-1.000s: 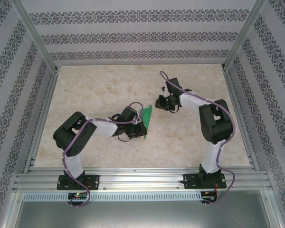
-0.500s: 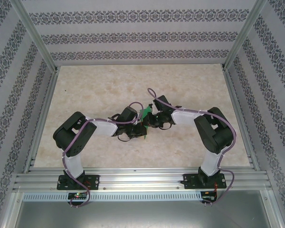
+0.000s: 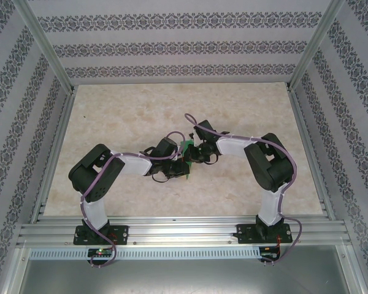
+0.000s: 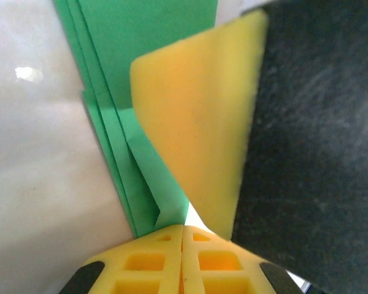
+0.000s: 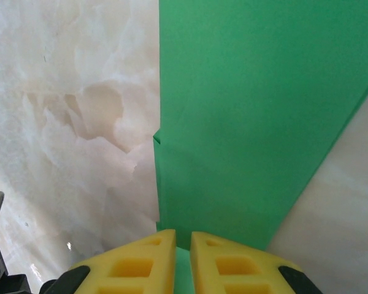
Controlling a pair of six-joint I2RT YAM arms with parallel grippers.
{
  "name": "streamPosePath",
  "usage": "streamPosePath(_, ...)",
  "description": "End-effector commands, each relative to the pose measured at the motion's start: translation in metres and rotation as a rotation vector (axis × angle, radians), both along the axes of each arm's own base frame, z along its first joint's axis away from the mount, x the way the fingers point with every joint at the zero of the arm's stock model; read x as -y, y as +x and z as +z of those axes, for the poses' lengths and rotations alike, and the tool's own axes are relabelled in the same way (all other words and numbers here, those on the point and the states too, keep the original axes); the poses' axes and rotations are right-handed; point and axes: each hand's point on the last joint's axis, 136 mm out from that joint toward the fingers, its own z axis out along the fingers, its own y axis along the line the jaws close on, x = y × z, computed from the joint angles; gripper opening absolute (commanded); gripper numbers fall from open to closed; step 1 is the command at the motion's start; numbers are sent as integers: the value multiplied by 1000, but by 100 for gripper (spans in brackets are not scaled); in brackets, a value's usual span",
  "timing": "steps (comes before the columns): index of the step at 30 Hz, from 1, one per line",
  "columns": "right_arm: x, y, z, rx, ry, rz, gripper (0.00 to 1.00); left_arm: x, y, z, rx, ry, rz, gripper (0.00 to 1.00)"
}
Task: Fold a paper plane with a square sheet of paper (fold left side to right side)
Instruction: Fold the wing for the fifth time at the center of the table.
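You have both pincers meeting over the middle of the surface (image 3: pixel 141 110), slightly towards the left arm's side, with the green paper (image 5: pixel 251 110) lying on the table beneath them. Your left pincer (image 4: pixel 182 229) is closed tight on the paper's folded edge (several creased layers fan out from its tips). Your right pincer (image 5: pixel 183 236) is drawn in to a narrow slit with the paper's edge just sitting in it, not pinched. I read this as mid-fold, with only the left pincer gripping the paper ahead of bringing the left side over to the right. Next, one pincer has to anchor while the other carries its flap across, edges matched, before you press the crease down.
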Motion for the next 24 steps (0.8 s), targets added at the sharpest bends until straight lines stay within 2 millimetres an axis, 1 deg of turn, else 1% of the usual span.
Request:
streamPosePath(1, 23, 42, -7, 117, -82, -50, 17, -28, -42, -51, -164, 158, -27, 9)
streamPosePath(6, 30, 57, -7, 132, -85, -63, 17, -28, -42, -51, -167, 157, -27, 9)
streamPosePath(17, 41, 82, -9, 137, -83, -93, 17, -28, -42, -52, -171, 157, -27, 8)
streamPosePath(24, 49, 95, -13, 135, -90, -113, 17, -28, -42, -52, -172, 158, -27, 8)
